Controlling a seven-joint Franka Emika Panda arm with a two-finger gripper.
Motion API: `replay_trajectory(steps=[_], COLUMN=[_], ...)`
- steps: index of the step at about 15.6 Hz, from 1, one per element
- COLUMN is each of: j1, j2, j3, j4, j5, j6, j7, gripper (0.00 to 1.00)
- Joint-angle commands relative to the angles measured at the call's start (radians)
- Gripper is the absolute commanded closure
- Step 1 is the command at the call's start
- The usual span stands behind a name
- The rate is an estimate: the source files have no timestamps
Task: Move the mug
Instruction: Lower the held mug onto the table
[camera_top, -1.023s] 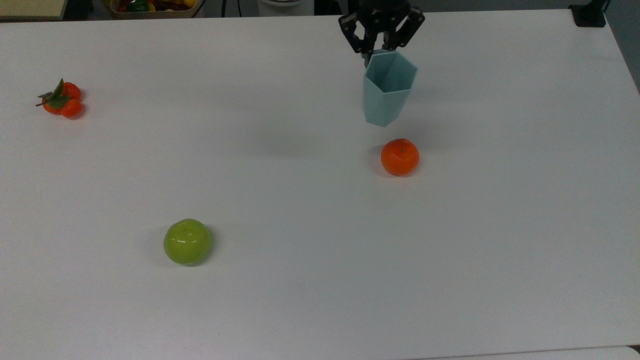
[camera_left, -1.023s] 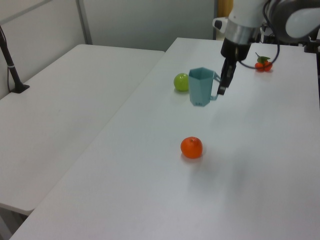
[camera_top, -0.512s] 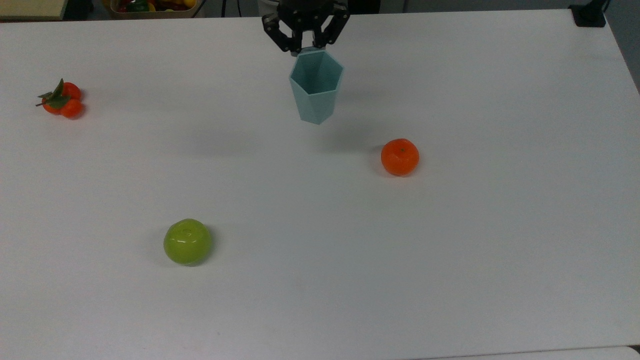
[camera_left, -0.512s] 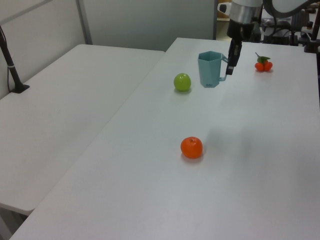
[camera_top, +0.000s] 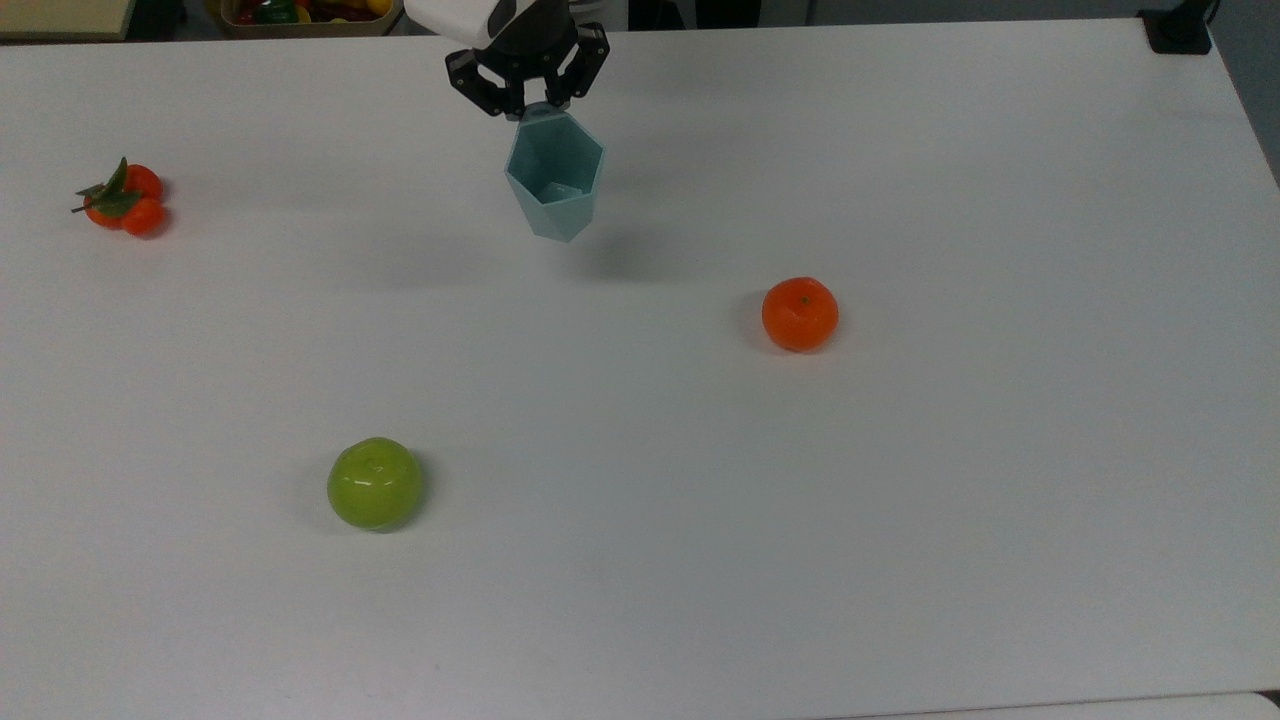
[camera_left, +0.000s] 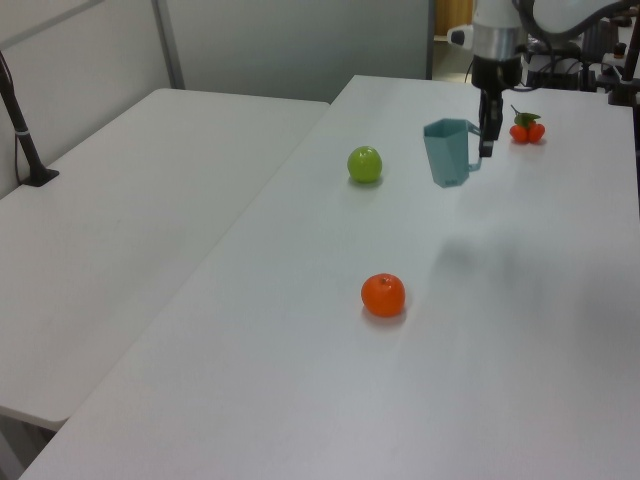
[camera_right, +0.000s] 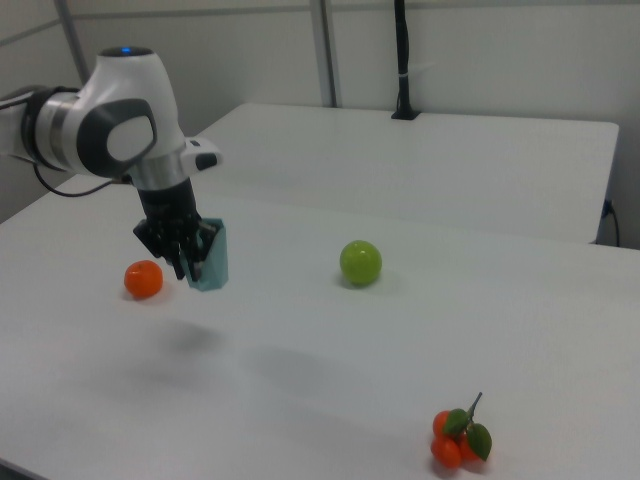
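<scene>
Gripper (camera_top: 527, 103) status: my two fingers are closed on the handle of the mug (camera_top: 553, 178), which hangs below them clear of the table (camera_top: 900, 500), its shadow falling on the white surface beside it. In the left view the gripper (camera_left: 487, 135) comes straight down from above, and the handle side of the mug (camera_left: 450, 152) faces the fingers. The mug is pale teal with a hexagonal rim and faceted sides that taper toward the base; it is roughly upright with the opening upward, slightly tilted.

Position: in the top view the mug is near the table's far edge, somewhat toward the top view's left of the middle of that edge. In the right view my gripper (camera_right: 190, 262) and the mug (camera_right: 210, 257) are over the table near the right view's left edge.

Other items on the table:
- Orange (camera_top: 800, 314): resting on the surface, toward the top view's right of the mug and nearer the middle of the table, well apart from it.
- Green apple (camera_top: 375, 483): toward the near edge, on the top view's left half.
- Small cluster of tangerines with leaves (camera_top: 122, 198): close to the top view's left edge of the table.
</scene>
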Motion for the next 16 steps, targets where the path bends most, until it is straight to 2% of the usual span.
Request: replay_trajectory(steps=[1,5,8,16], j1=[-0.007,-0.024,-0.027,-0.031], j2=[-0.005,0.012,0.04,0.072], j3=[-0.015,-0.023,-0.056,-0.064], j4=[-0.063,-0.159,-0.189,-0.246], j5=[0.007,0.001,0.002,0.002], j6=[0.017,0.159,0.24,0.349], j7=[-0.041,-0.041,-0.039,-0.035], gripper=[1.0,1.0,1.0,1.0])
